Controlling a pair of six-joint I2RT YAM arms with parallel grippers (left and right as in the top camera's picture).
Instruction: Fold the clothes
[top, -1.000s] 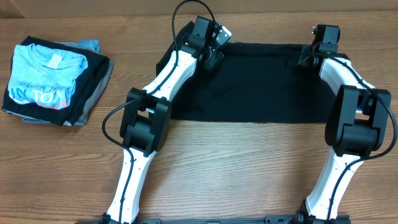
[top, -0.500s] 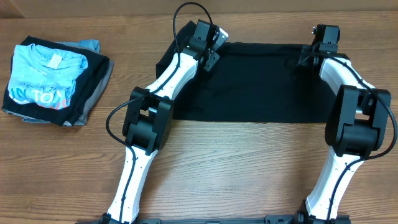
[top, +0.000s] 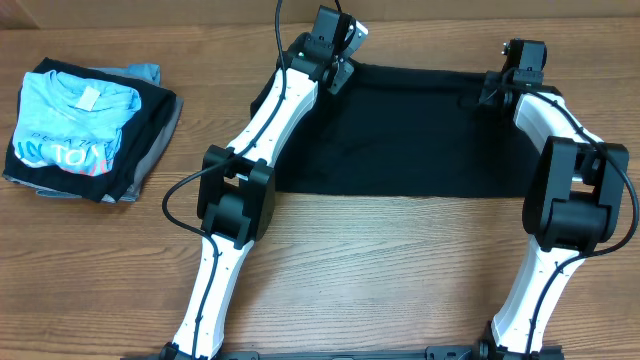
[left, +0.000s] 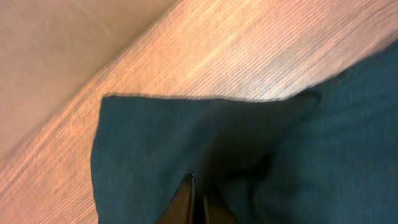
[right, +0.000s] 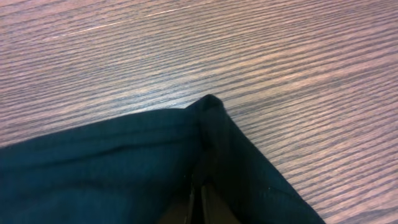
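Note:
The black T-shirt (top: 420, 130) lies spread flat as a wide rectangle across the far middle of the wooden table. My left gripper (top: 335, 72) is at its far left corner and my right gripper (top: 497, 90) at its far right corner. In the left wrist view the left gripper (left: 199, 185) is shut, with the black T-shirt (left: 155, 137) bunched around the tips and pinched between them. In the right wrist view the right gripper (right: 197, 186) is shut on a raised fold of the black T-shirt (right: 124, 155) just behind its corner.
A stack of folded garments sits at the far left, topped by a light blue T-shirt (top: 70, 125) with lettering, over black and grey pieces. Both white arms reach from the near edge, flanking the shirt. The table's far edge (top: 430, 40) runs close behind both grippers.
The left gripper has shifted a little toward the far edge and closed on the shirt's far left corner. The right arm and its grip have not moved.

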